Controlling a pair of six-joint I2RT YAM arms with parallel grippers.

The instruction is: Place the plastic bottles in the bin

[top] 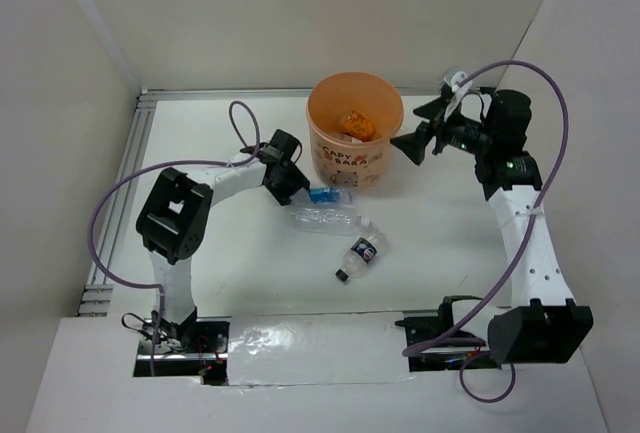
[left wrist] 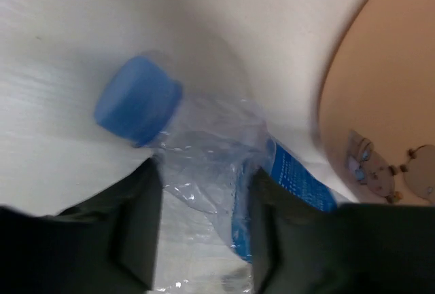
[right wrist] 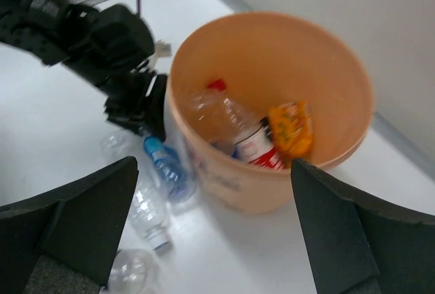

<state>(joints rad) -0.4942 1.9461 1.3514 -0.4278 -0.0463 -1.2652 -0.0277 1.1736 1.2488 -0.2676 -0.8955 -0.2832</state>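
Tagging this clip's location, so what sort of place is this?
Likely a robot test cell: plain white panel walls enclosing a white table, two black-and-white robot arms bolted at its edge.

orange bin [top: 350,161], blue-capped clear bottle [left wrist: 204,151]

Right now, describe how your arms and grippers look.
The left arm and right arm are white tubes with black blocky joints, each trailing a looping purple cable. The left gripper and right gripper are matte black, with thick wedge-shaped fingers.
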